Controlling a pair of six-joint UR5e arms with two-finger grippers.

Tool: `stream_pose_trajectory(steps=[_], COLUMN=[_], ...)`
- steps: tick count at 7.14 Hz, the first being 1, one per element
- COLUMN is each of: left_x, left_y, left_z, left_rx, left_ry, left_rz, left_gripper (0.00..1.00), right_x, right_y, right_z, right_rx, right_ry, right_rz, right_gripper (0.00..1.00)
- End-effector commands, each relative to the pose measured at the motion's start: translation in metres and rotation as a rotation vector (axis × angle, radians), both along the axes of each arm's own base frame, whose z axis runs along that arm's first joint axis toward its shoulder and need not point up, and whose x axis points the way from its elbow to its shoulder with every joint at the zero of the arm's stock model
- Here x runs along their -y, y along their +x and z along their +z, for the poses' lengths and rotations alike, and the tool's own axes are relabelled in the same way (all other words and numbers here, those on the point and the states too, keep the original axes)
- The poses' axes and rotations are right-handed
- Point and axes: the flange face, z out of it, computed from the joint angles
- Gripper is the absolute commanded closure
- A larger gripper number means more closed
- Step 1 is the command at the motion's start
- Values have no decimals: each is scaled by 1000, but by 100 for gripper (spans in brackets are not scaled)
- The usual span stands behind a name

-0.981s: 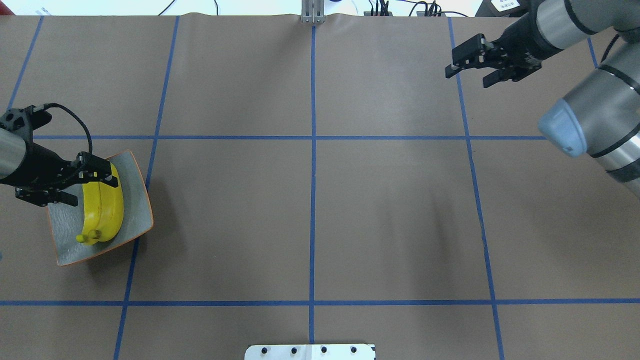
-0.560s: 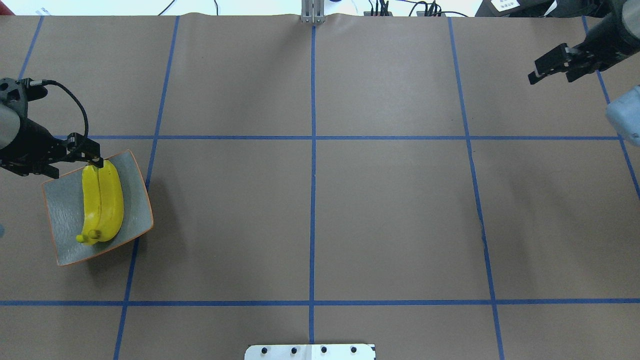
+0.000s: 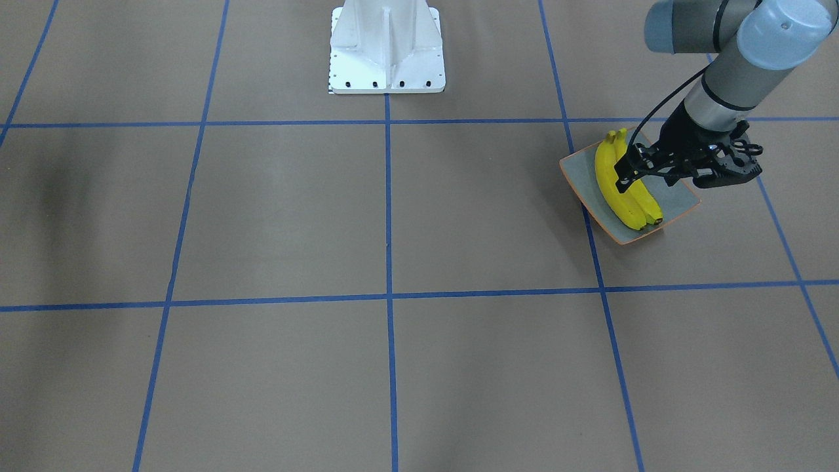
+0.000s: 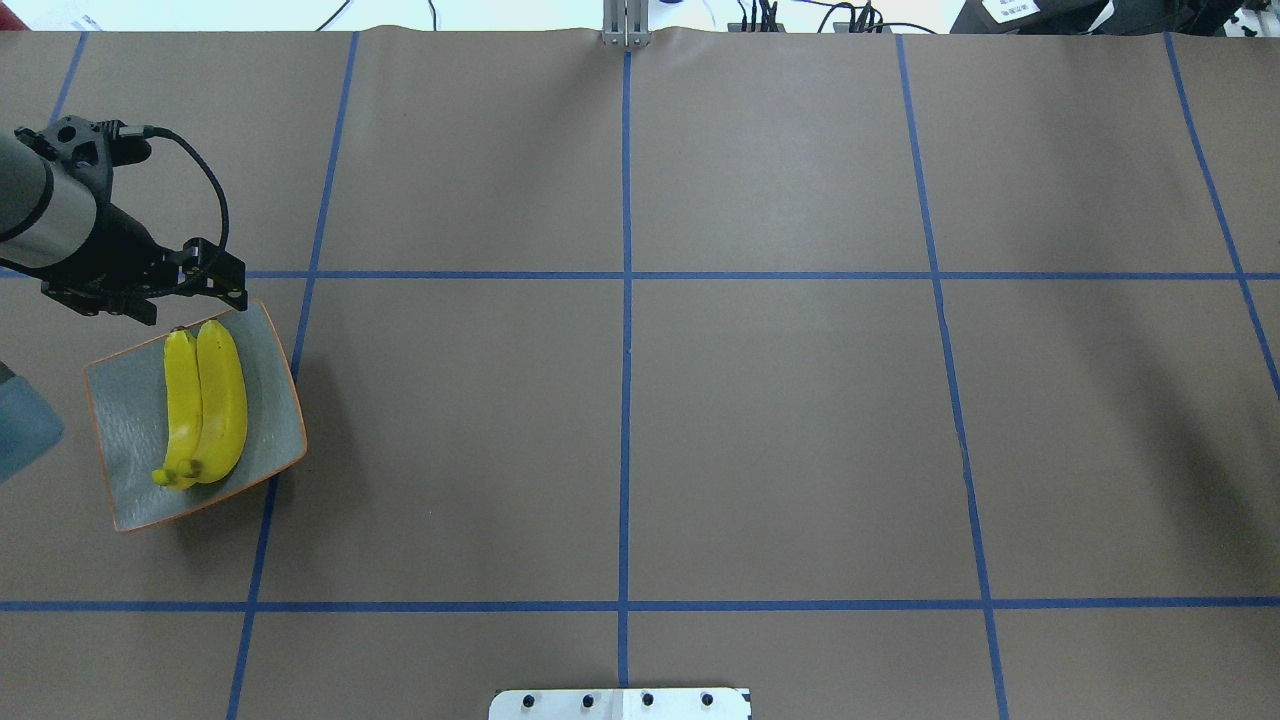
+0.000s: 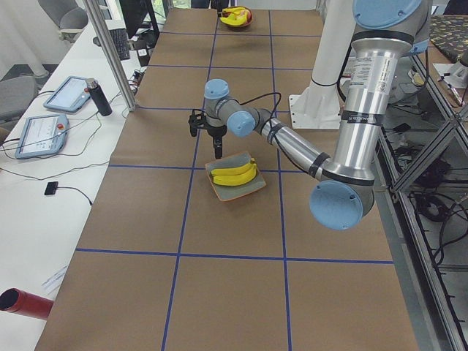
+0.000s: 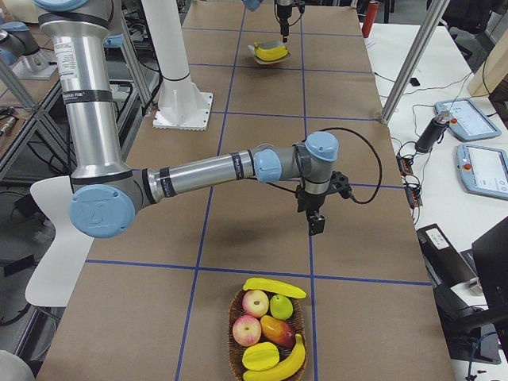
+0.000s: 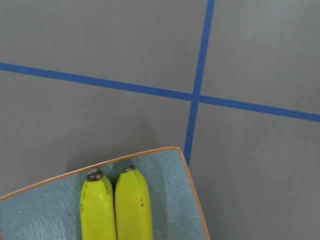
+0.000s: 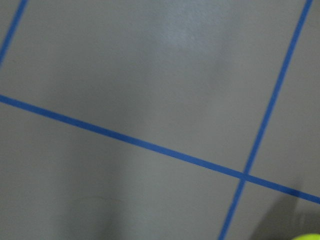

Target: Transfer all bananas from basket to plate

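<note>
Nearest in the exterior right view, the brown woven basket (image 6: 233, 337) sits at the table's end, with apples, a mango and a pear inside. Two bright yellow curved plastic-looking bananas are waiting in it: the rim banana (image 6: 274, 287) lies across the 12 o'clock edge, and the lower banana (image 6: 279, 363) curls along 5 o'clock.

Just beyond, at the basket's 12 o'clock, the right gripper (image 6: 317, 225) hangs nose-down over the brown paper-covered table (image 4: 780, 420), apart from the fruit. I cannot tell from this side view whether its jaws are spread or pressed together, and its wrist camera shows only blue tape lines and a sliver of yellow.

Far off at the opposite end, at the table's 9 o'clock in the overhead view, is the rectangular grey-blue plate with the orange-brown rim (image 4: 125, 430). On it lies a delivered pair of yellow bananas (image 4: 207, 400), side by side and touching. The left gripper (image 4: 232, 285) hovers at the plate's 12 o'clock rim with its jaws spread, pinching nothing.

My read is that the task is about half done and the next pick is still to come. It calls for the right gripper to drop onto the rim banana, span its narrow middle, and stay clear of the apples. The glossy skin could slip. The plate is well apart from the basket, so a hand-over looks likely.
</note>
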Motion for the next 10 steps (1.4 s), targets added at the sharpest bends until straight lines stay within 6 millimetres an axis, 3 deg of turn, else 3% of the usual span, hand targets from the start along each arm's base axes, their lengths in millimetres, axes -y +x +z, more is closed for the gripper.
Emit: stream_pose_trajectory(steps=[1,2,3,5,10], left_x=[-8,-11,-11,-11,-9], left_y=[18,28,32,32,35], left_z=[-4,-6,-4,-4,-9], left_rx=[2,12,20,20,12], left_ry=[7,20,25,28,36], left_rz=[25,33,33,34,37], left_gripper=[0,0,0,0,0], right_x=[-8,-13,-18,-32,-60], right_y=[13,-4,-33,-59,-46], right_z=[51,71,78,89,120], right_rx=[-159,-162,-169,-174,-288], right_ry=[45,33,17,10,-21], right_rz=[-204,-283,-335,-401,-440], right_gripper=[1,1,1,1,1])
